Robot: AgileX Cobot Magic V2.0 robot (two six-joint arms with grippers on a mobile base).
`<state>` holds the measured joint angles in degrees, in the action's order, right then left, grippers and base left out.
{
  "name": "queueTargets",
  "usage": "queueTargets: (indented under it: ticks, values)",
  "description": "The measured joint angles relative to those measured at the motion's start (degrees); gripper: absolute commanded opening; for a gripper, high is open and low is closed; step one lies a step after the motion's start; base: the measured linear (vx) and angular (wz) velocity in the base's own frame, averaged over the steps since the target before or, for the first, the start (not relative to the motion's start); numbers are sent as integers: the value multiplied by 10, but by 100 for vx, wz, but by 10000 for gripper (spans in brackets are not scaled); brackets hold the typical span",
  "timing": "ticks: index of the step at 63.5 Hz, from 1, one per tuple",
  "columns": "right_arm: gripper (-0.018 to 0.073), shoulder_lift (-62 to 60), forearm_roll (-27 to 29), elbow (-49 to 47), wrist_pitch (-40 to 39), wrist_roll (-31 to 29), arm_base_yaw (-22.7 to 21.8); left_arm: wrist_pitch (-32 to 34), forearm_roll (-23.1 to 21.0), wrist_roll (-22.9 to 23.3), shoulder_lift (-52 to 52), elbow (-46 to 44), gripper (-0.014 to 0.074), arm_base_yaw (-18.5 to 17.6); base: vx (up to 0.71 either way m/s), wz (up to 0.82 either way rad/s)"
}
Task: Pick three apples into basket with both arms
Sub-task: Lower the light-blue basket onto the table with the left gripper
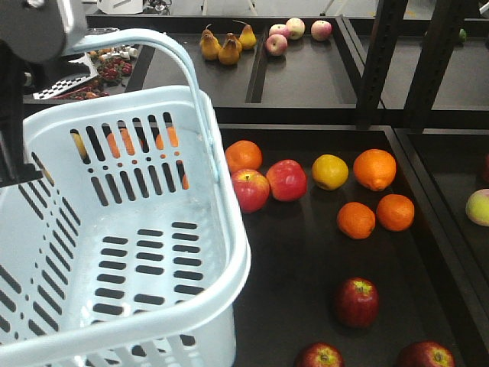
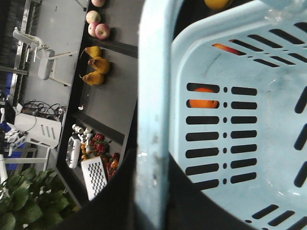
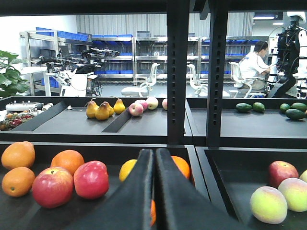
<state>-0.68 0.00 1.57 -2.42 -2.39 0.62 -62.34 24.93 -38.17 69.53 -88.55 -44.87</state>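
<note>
My left jaws are clamping the hoop handle [image 2: 153, 120] of the pale blue basket [image 1: 130, 252]. In the left wrist view a dark finger is showing on each side of the handle. The handle is arching up from the basket toward my left arm [image 1: 30, 30].

All three dark red apples are lying on the bench [image 1: 306, 260], outside the basket and to its right. One apple [image 1: 356, 300] is sitting well apart from the basket's right wall. A second apple [image 1: 319, 356] and a third apple [image 1: 425, 355] are lying lower in the front view, closer to the camera than the first.

Just beside the basket's far right corner, two lighter red apples [image 1: 250, 189] are resting against each other, with an orange [image 1: 243, 156] right behind them. A yellow fruit [image 1: 330, 171] and more oranges [image 1: 374, 169] are spreading farther right of the basket. Pears [image 1: 221, 46] are sitting on the bench section beyond it.

My right jaws are pressing together with only a thin slit between them, and nothing is showing in that slit. The basket is not showing in the right wrist view, so I cannot tell where they are hanging relative to it.
</note>
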Motion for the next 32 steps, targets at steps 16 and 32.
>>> queueTargets:
  ticks: [16, 32]
  values:
    - [-8, 0, 0, 0, 0, 0, 0, 92, 67, 5, 48, 88, -6, 8, 0, 0]
    - [-8, 0, 0, 0, 0, 0, 0, 283, 69, 18, 69, 222, -6, 74, 0, 0]
